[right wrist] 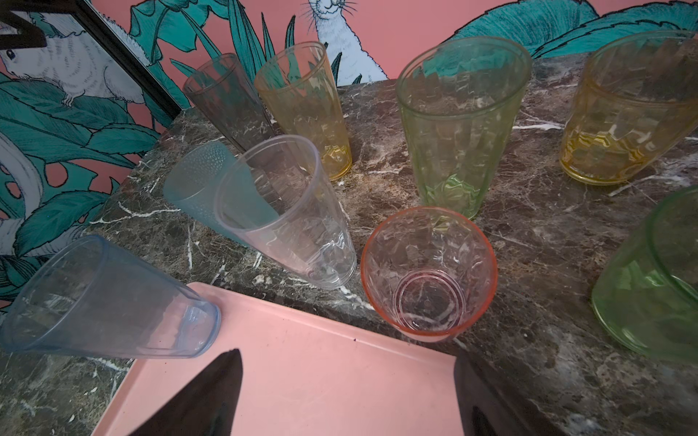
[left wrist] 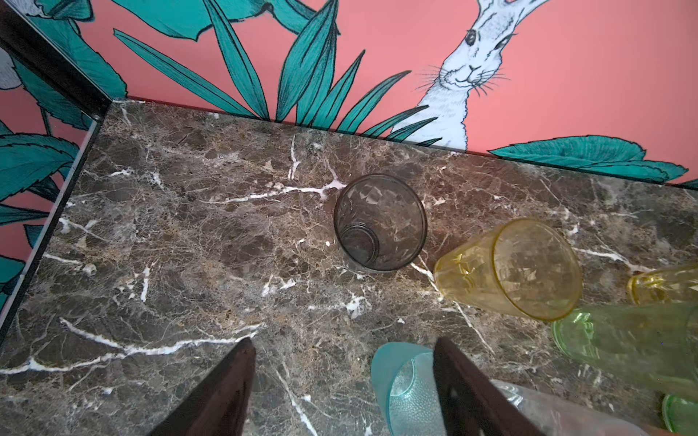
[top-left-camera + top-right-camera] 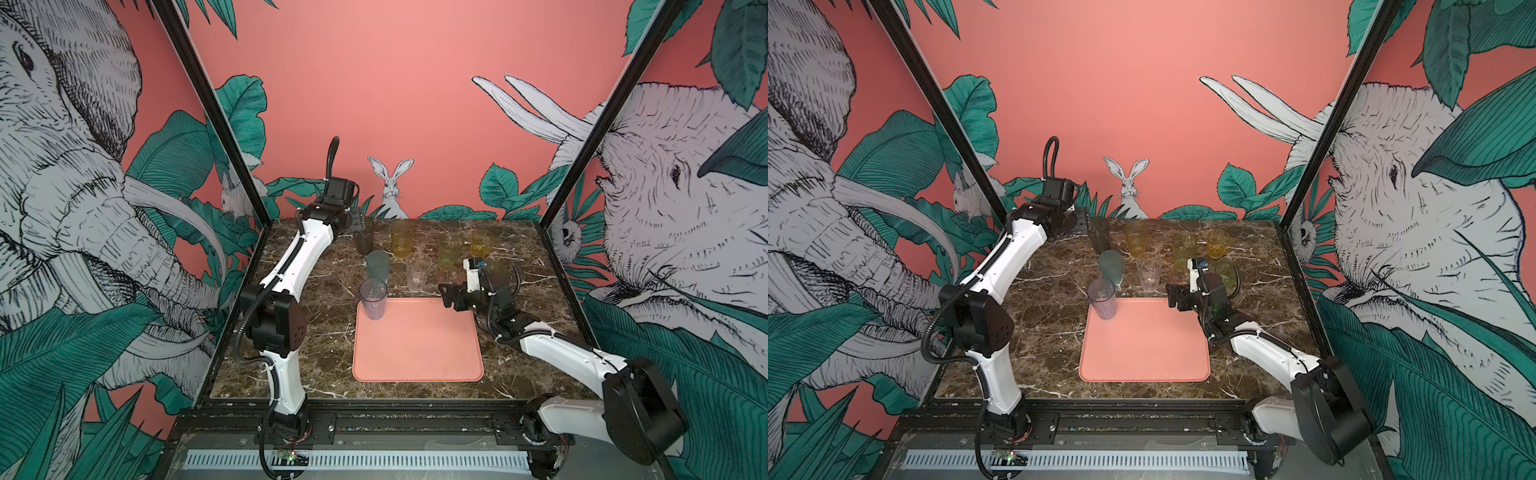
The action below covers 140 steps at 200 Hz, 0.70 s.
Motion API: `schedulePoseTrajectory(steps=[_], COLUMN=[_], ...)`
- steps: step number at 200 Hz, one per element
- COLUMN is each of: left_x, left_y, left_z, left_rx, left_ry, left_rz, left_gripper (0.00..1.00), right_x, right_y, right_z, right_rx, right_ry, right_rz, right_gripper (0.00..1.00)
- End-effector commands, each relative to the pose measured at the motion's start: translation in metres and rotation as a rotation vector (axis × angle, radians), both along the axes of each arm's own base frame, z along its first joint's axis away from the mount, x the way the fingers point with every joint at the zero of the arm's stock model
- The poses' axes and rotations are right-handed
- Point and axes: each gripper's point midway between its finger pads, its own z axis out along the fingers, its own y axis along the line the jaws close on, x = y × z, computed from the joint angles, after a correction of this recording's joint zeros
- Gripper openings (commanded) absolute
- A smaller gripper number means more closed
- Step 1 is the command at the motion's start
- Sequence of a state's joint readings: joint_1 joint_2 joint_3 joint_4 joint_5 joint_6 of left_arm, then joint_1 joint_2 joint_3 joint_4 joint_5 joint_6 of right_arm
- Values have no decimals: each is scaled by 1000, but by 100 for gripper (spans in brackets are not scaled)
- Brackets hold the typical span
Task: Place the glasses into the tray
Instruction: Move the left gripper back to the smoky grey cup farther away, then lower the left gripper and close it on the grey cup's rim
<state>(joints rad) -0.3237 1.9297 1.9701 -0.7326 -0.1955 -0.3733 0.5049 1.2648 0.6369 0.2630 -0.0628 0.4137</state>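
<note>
Tray (image 3: 417,353) lies flat on the marble table (image 3: 324,332), centre, toward 6 o'clock. One glass is in it: the bluish glass (image 3: 373,298), upright in the tray's 11 o'clock corner, base just inside the rim.

The other eight stand upright on the marble, all on the tray's 12 o'clock side:
- Teal-grey glass (image 3: 377,264) is just at 12 o'clock of the bluish one.
- Clear glass (image 3: 418,271) is at 3 o'clock of the teal-grey, near the tray's far rim.
- Pink glass (image 1: 428,271), short, is at 3 o'clock of the clear one, just off the rim.
- Back row, 9 to 3 o'clock: smoky grey glass (image 3: 365,239), tall amber glass (image 3: 402,240), tall green glass (image 3: 450,249), short amber glass (image 3: 482,242).
- Short green glass (image 3: 1226,271) is at 6 o'clock of the short amber, partly behind the right arm.

Left gripper (image 3: 358,223) hangs at 9 o'clock of the smoky grey glass, close to its rim. Contact cannot be told in a top view. In the left wrist view its fingers (image 2: 226,389) are apart with marble and part of the teal-grey glass showing between them, and the smoky grey glass is ahead of the tips.

Right gripper (image 3: 446,296) hovers over the tray's 1 o'clock corner, with the pink glass at its 12 o'clock. In the right wrist view its jaws are wide apart and empty, with the tray below.
</note>
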Motion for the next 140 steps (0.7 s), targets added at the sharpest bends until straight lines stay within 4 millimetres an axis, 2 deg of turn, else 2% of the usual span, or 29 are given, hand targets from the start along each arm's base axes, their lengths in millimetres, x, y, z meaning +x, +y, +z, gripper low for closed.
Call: schedulePoseTrajectory(steps=[1, 67, 140], left_x=[11, 39, 65], left_y=[3, 1, 8], left_z=[12, -18, -50], left_rx=[-4, -21, -64], left_ry=[-42, 8, 51], left_rz=[26, 66, 115], left_gripper=[77, 77, 76], right_x=[6, 8, 8], right_y=[2, 3, 3], right_z=[10, 7, 4], right_rx=[1, -2, -4], right_ry=[-30, -20, -9], right_rz=[-2, 0, -1], right_gripper=[90, 90, 90])
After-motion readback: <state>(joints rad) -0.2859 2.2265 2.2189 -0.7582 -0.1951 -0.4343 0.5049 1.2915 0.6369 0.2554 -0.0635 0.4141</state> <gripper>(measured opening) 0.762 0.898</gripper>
